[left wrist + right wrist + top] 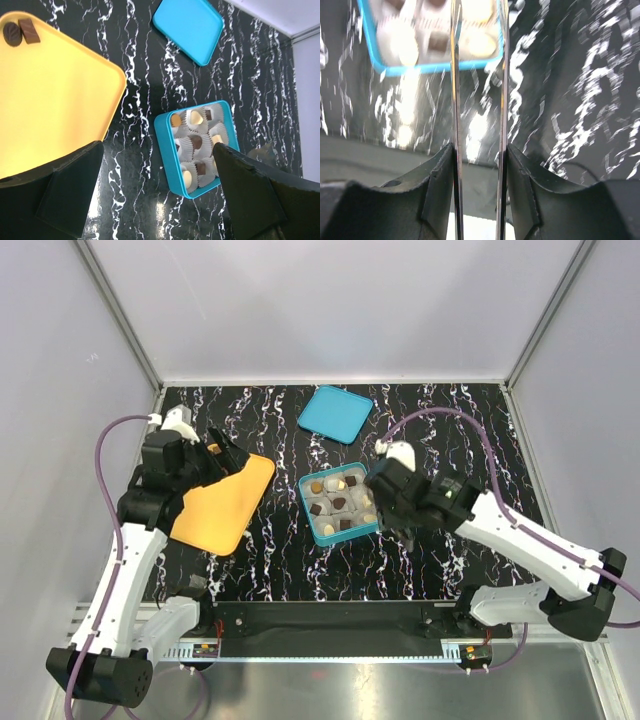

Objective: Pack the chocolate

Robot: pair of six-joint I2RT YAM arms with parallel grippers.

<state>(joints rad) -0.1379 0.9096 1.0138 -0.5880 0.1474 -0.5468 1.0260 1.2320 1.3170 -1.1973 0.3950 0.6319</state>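
Observation:
A blue box point(304, 502) of paper cups holds several dark and cream chocolates point(339, 503) at the table's middle. It also shows in the left wrist view point(165, 145), with its chocolates point(197, 142). Two dark chocolates point(20, 32) lie at the far corner of a yellow tray point(55, 95). My left gripper point(160, 200) hangs open and empty above the tray's point(222, 508) far edge. My right gripper point(384, 508) is at the box's right edge. Its thin metal blades point(456, 75) stand apart over the box's corner point(430, 67), with nothing seen between them; the tips are out of view.
The blue lid point(335, 414) lies flat behind the box, also in the left wrist view point(189, 27). White walls enclose the black marbled table point(450, 430) on three sides. A metal rail point(330, 625) runs along the near edge.

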